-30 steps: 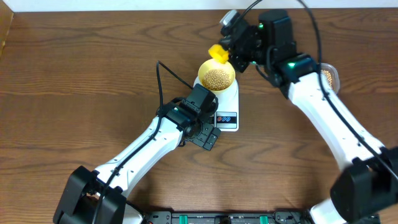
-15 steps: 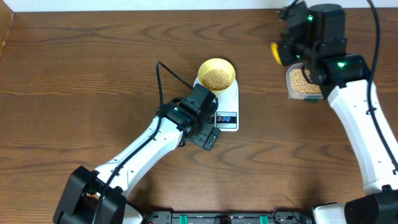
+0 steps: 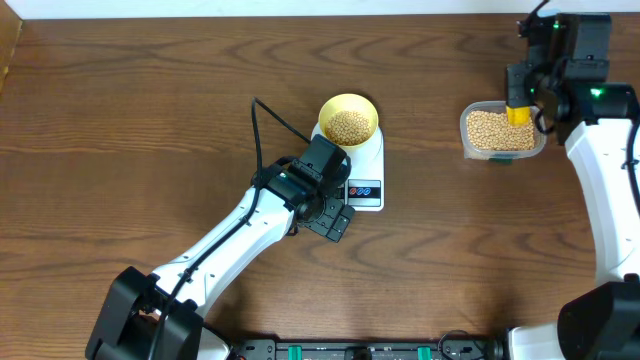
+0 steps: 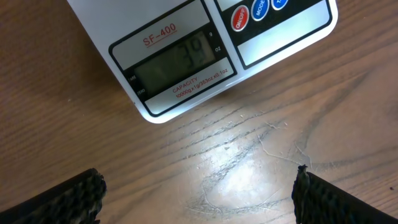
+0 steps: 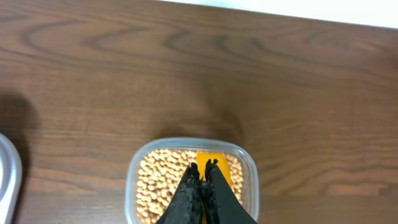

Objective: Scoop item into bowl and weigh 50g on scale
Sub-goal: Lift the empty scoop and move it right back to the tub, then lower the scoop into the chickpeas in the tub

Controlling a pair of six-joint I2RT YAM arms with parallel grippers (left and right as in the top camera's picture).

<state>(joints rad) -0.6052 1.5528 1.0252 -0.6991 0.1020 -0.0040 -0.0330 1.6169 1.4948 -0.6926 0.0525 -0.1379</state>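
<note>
The pale yellow bowl point(image 3: 325, 113) stands on the white scale point(image 3: 372, 160) and holds a pile of beige beans point(image 3: 350, 126). In the left wrist view the scale's display point(image 4: 177, 65) shows a faint 39. My left gripper point(image 3: 335, 218) is open and empty over the table just in front of the scale; its fingers point(image 4: 199, 196) frame bare wood. My right gripper point(image 3: 528, 92) is shut on the handle of a yellow scoop point(image 3: 518, 108), whose head is over the beans point(image 3: 488, 130) in the clear tub point(image 3: 466, 135). The right wrist view shows the fingers point(image 5: 203, 169), the scoop point(image 5: 219, 163) and the tub point(image 5: 132, 180).
A pale rounded edge of some object point(image 5: 7, 180) shows at the left of the right wrist view. The left arm's black cable point(image 3: 268, 118) arcs beside the scale. The table's back edge runs behind the tub.
My right arm has carried the yellow scoop from beside the bowl to the right and now holds it at the tub. The left arm, bowl and scale have not moved.
</note>
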